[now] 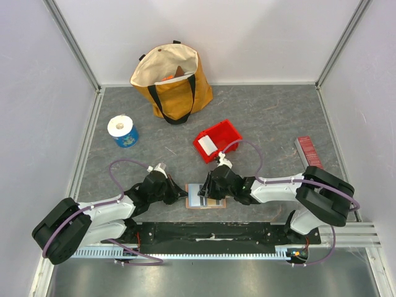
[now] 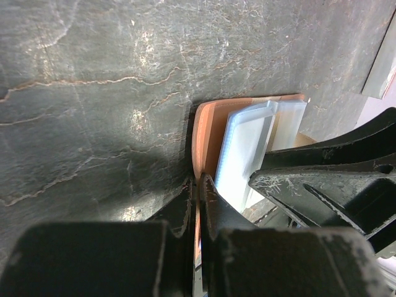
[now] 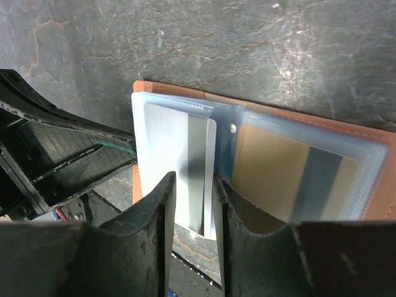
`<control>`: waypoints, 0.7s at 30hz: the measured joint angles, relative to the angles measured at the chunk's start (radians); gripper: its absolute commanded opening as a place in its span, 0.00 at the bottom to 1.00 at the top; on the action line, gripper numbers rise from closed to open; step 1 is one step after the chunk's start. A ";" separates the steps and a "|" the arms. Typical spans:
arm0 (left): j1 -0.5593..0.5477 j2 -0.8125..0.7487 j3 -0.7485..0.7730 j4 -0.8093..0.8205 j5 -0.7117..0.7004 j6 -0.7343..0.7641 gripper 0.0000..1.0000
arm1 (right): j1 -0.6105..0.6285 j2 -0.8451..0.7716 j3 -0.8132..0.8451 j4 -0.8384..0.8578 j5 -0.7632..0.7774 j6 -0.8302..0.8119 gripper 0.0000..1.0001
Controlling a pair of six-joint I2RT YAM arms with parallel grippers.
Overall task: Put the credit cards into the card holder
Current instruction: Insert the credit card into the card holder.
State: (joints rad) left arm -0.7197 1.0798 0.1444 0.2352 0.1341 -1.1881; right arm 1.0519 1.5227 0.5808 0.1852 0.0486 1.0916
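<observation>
Low over card holder [image 2: 207,136] | left end effector [image 2: 197,185] clamps it | right end effector [image 3: 193,179] unclear

Tan card holder [image 1: 206,198] open flat on grey table [image 1: 266,117] near the arm bases; left gripper [image 1: 181,193] at its left edge, right gripper [image 1: 206,189] over its middle. Beyond: red bin [image 1: 218,141], yellow tote bag [image 1: 174,83], white roll [image 1: 122,130]. Far right: dark-red bar [image 1: 305,151].

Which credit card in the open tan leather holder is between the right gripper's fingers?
The white grey-striped plastic card, flanked by the right gripper. The yellowish card sits in the neighbouring clear sleeve, untouched.
</observation>
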 measured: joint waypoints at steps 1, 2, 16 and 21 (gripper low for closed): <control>0.000 0.000 0.000 0.000 0.000 0.000 0.02 | 0.000 0.008 0.006 0.000 -0.004 -0.005 0.34; 0.000 0.000 0.000 0.000 0.000 0.000 0.02 | 0.000 0.014 0.011 0.000 -0.008 -0.008 0.32; 0.002 -0.001 0.000 -0.001 0.000 0.000 0.02 | -0.010 0.029 0.018 0.002 -0.050 -0.043 0.39; 0.002 -0.017 0.000 -0.021 -0.005 0.000 0.02 | -0.007 -0.020 0.050 -0.077 -0.026 -0.097 0.51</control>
State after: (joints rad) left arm -0.7177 1.0626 0.1448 0.2138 0.1295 -1.1877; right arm 1.0451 1.5024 0.6312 0.1085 0.0223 0.9951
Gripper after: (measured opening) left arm 0.031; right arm 0.470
